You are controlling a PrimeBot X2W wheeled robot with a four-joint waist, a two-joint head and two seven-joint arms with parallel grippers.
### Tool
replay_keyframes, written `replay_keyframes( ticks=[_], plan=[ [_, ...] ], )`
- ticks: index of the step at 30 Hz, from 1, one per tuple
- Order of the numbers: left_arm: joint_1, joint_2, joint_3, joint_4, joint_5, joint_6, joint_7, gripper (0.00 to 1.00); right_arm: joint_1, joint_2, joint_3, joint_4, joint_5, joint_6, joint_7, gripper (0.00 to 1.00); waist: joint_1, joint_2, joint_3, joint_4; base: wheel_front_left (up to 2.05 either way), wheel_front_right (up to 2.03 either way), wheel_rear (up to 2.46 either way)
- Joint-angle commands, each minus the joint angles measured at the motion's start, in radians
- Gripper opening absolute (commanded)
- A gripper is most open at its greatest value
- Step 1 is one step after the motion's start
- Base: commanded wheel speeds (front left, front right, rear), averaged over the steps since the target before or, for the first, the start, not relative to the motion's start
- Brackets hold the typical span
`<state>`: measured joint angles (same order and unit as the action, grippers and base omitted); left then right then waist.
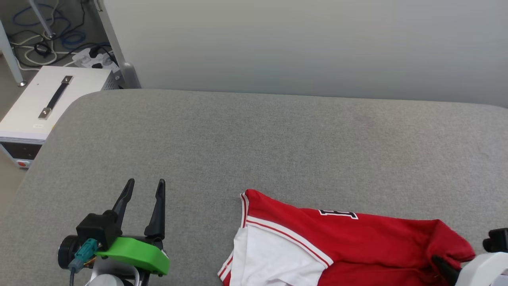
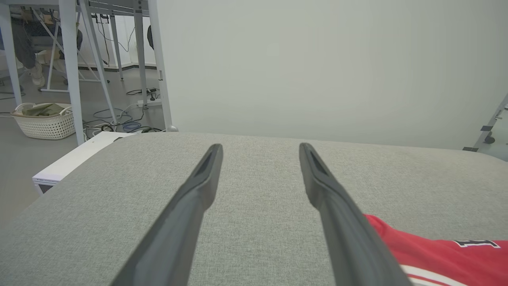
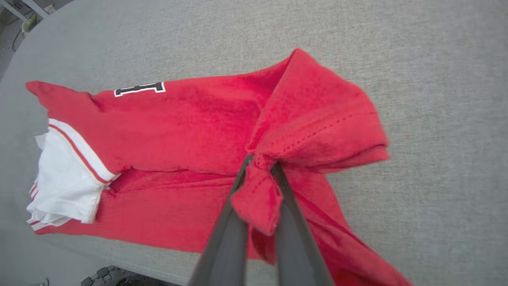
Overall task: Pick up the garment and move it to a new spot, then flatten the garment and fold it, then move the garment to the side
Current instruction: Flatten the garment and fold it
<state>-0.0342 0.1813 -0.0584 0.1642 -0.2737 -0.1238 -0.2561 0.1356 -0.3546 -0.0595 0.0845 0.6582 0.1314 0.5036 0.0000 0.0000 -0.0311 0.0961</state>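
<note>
The garment (image 1: 357,238), a red jersey T-shirt with a white sleeve and striped trim, lies bunched on the grey table at the front right; black-and-white lettering peeks out near its far edge. My right gripper (image 3: 260,165) is shut on a pinched fold of the garment's (image 3: 190,131) red hem, lifting that corner a little. At the head view's lower right edge, the right gripper (image 1: 442,264) shows as a dark finger against the cloth. My left gripper (image 1: 145,186) stands open above bare table, left of the shirt. Its fingers (image 2: 198,186) hold nothing, and the garment (image 2: 436,250) lies to their right.
The grey fabric table (image 1: 254,143) has free room at its back and left. A white box with a handle (image 1: 47,103) stands off the left edge, with cables on the floor. A pale wall panel runs behind. A white basket (image 2: 43,121) sits under a desk.
</note>
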Motion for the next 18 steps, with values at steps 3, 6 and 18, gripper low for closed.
replay_keyframes(
  ticks=[3,6,18],
  plan=[
    [0.025,-0.003,-0.003,0.000,-0.010,-0.007,-0.006,1.00,0.019,0.045,0.048,-0.069,0.031,-0.001,0.037,0.00,0.0000,0.0000,-0.026,0.020,0.00,0.00,0.00],
    [0.034,-0.002,-0.002,0.000,-0.014,-0.007,-0.006,1.00,0.016,0.080,0.085,-0.116,0.048,-0.001,0.061,0.00,0.0000,0.0000,-0.035,0.033,0.00,0.00,0.00],
    [0.043,-0.001,0.006,-0.004,-0.021,-0.007,-0.006,1.00,-0.065,0.285,0.206,-0.142,0.087,-0.001,0.094,0.00,0.0000,0.0000,-0.039,0.108,0.00,0.00,0.00]
  ],
)
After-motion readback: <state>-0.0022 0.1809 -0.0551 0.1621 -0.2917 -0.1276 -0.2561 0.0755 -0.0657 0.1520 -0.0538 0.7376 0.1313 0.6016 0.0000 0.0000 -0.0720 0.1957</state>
